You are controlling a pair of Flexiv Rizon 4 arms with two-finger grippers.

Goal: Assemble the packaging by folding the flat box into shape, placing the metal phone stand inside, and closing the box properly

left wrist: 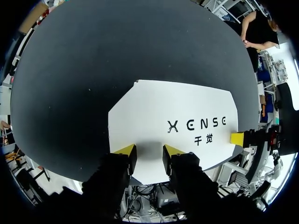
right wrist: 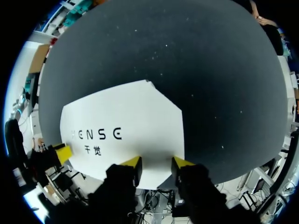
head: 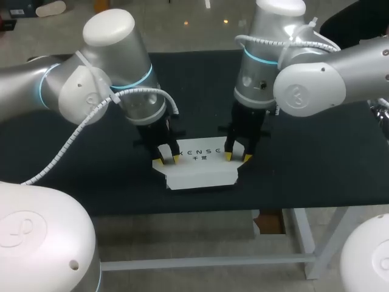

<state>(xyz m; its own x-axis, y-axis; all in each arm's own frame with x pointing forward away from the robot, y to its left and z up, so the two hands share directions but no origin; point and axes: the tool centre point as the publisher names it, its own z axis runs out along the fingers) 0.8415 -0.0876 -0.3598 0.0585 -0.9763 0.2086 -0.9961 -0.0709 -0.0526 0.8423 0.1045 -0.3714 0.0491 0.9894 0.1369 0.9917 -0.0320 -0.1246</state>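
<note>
**Closing step, near its end.** The white box (head: 200,173) stands folded and closed on the black surface (head: 304,152), near its front edge. The left hand (head: 165,159) stands at one end of the top panel and the right hand (head: 237,156) at the other. Each has its fingers slightly spread, tips at the card and pinching nothing. No phone stand is in view. The next move probably calls for pressing the lid fully shut. Black printed lettering, with two smaller characters beneath, marks the panel.
</note>
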